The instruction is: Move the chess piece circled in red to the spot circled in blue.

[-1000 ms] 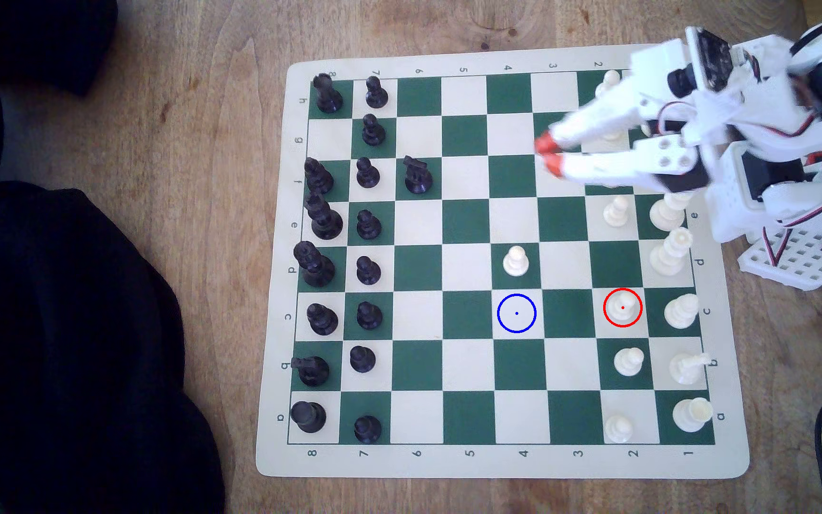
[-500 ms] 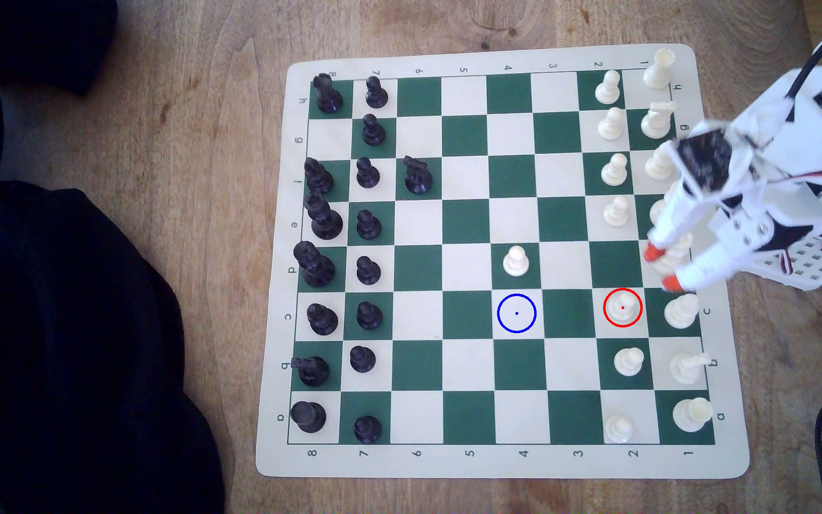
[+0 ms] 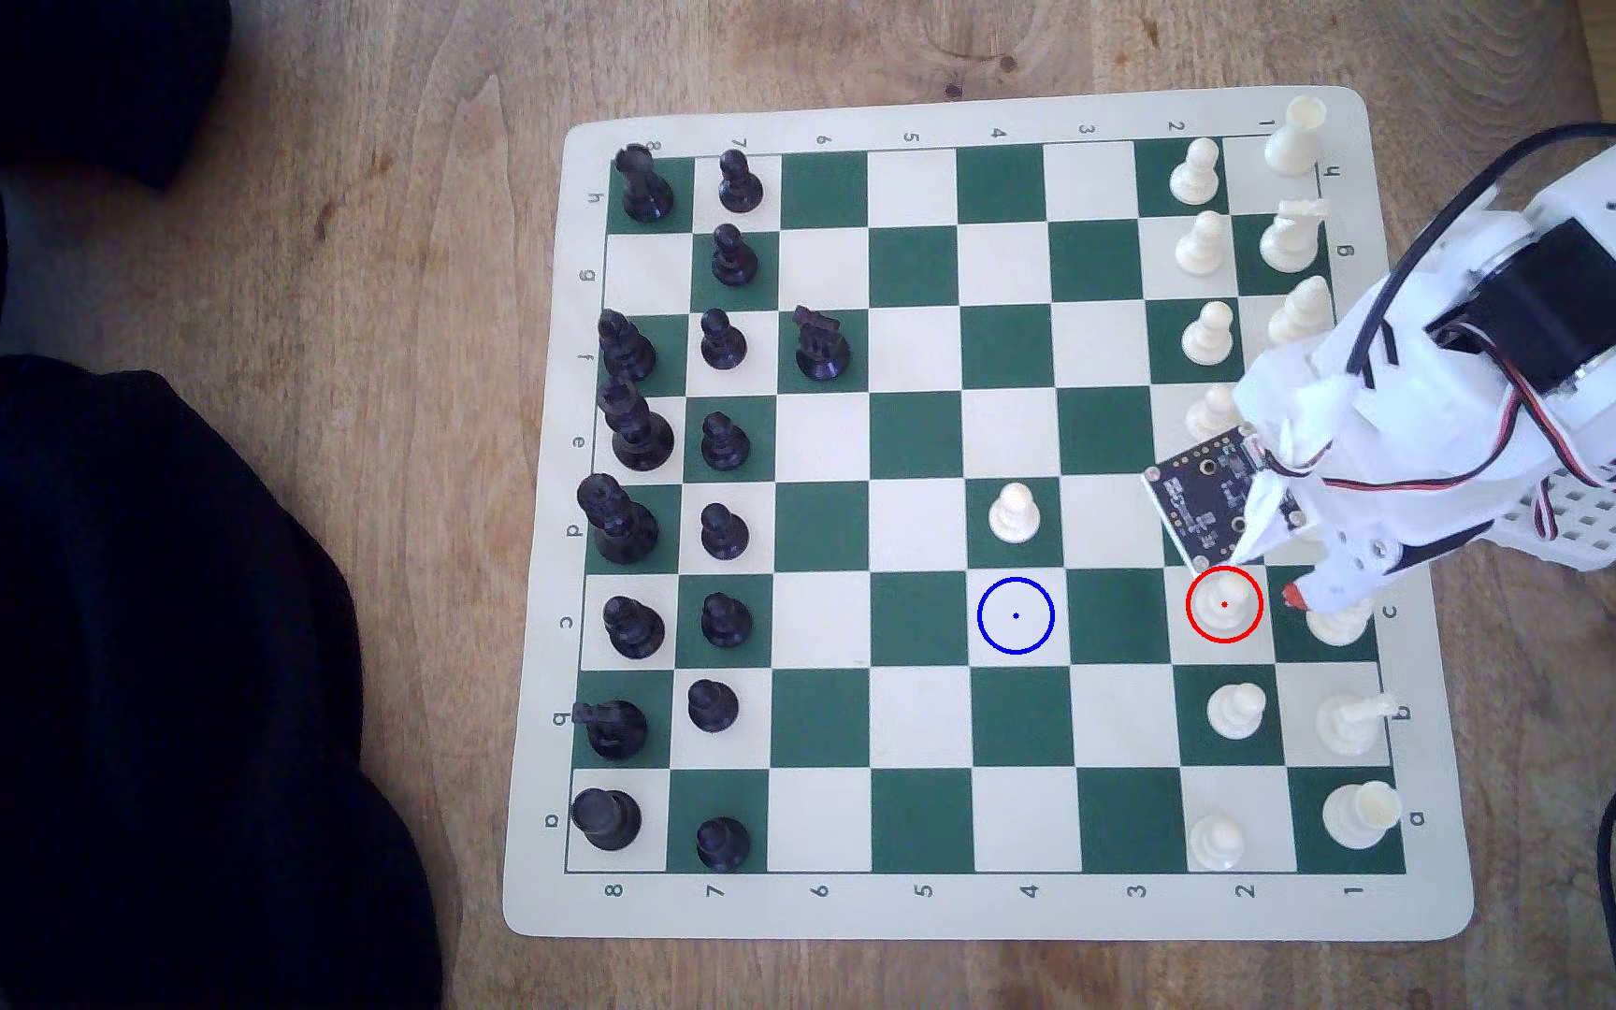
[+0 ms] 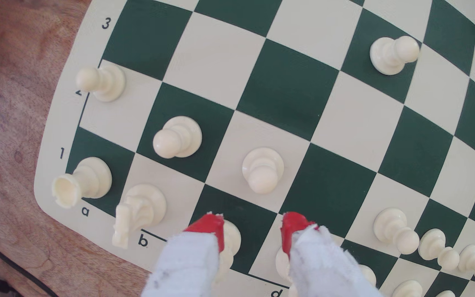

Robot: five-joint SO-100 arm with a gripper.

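The ringed white pawn point(image 3: 1224, 604) stands upright on its cream square in row c, column 2, inside the red circle, on the green-and-cream chessboard point(image 3: 979, 903). In the wrist view the same pawn point(image 4: 262, 170) sits free, with nothing touching it. The target square point(image 3: 1015, 615), marked by a blue ring and centre dot, lies two columns away at the pawn's 9 o'clock in the exterior view, with one green square between them.

The gripper point(image 4: 253, 231) hangs over the board's edge rows, its red-tipped fingers point(image 4: 208, 228) spread apart with a clear gap between them and nothing held. In the exterior view the gripper point(image 3: 1295, 594) shows as a red tip at the pawn's 3 o'clock, just beside the red ring, above the white bishop point(image 3: 1338, 622) on c1. In the wrist view the pawn lies beyond the fingertips, roughly in line with the gap, while the bishop's base point(image 4: 230, 237) peeks out behind one finger.

A second advanced white pawn point(image 3: 1014, 512) stands on the green square at the blue ring's 12 o'clock. Another white pawn point(image 3: 1236, 709) is at the ringed pawn's 6 o'clock. The black pieces point(image 3: 724, 442) line the board's 9 o'clock side, on a wooden table point(image 3: 396, 291)
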